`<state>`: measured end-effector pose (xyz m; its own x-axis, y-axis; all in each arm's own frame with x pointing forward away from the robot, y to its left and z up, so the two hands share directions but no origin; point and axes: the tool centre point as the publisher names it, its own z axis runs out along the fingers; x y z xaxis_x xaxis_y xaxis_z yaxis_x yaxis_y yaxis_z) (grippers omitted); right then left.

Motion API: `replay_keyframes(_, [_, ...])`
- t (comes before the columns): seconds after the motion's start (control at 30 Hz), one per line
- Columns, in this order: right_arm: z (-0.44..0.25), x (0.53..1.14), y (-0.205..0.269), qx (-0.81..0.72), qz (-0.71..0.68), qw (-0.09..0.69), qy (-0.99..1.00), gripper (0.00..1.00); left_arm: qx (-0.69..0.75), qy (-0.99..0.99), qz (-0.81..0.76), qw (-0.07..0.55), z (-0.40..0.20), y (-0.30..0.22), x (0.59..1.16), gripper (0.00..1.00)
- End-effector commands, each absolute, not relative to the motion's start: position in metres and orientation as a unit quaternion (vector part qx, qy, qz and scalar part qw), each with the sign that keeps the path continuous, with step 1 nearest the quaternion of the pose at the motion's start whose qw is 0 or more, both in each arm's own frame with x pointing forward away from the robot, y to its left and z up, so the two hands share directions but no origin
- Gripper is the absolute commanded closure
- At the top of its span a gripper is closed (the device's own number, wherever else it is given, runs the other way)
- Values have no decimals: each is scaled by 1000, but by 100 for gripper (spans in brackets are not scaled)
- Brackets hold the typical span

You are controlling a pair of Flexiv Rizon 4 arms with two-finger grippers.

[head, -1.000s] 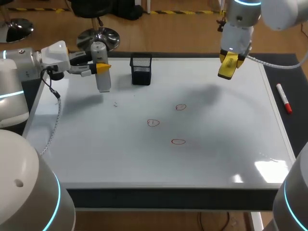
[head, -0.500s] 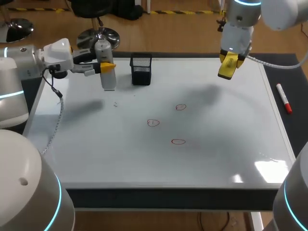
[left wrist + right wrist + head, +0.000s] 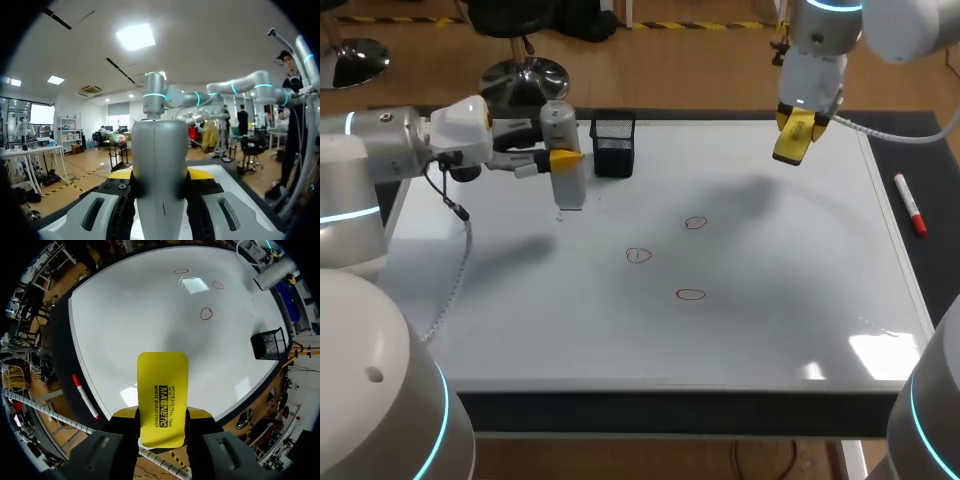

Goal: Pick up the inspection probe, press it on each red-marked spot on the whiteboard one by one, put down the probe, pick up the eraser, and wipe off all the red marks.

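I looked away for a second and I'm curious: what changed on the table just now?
The left end effector carried the probe rightward over the whiteboard, to just beside the basket and nearer the red marks, keeping its grip. The right end effector, holding the eraser, stayed put; the marks and the marker did too.

The whiteboard carries three red marks and a black mesh basket; a marker lies alongside.
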<state>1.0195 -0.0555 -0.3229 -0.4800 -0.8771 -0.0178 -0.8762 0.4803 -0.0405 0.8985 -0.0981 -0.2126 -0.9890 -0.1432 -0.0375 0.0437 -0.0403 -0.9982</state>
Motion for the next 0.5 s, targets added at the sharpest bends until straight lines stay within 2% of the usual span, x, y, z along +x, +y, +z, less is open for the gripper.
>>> replay_keyframes(0.03, [-322,1019,-56,-510,-15,18,860,100,-27,689,-722,53,-212,-107,898,100])
replay_keyframes(0.5, [-322,1019,-56,-510,-15,18,860,100,-3,682,-731,6,-228,-140,882,100])
